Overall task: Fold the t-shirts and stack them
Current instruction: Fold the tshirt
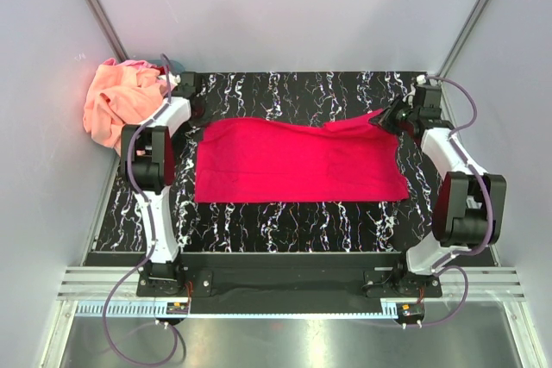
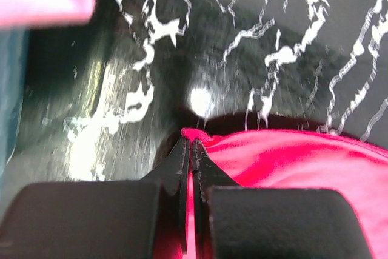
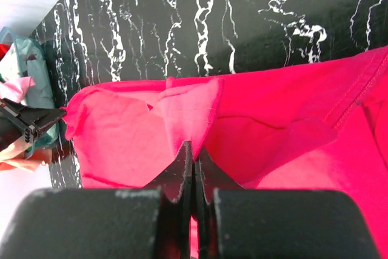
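Crimson-red soft cloth t-shirt (image 1: 297, 161) on black marbled counter (image 1: 259, 230) | prob. limp, light | L gripper (image 2: 191, 141), R gripper (image 3: 193, 145) both pinching far-edge corners.

So the top cam sits up above and behind the arms, staring down from a fair way off, with the arm bases (image 1: 161, 275) at 6 o'clock and the whole tabletop (image 1: 285, 226) in frame. The left wrist cam rides right behind the left claw (image 2: 191, 145), super close and blurry, looking past the tips toward 12. The right wrist cam sits behind the right claw (image 3: 193, 150), seeing a bit wider, with the left claw at its 9 o'clock. All three share the red t-shirt (image 1: 293, 161).
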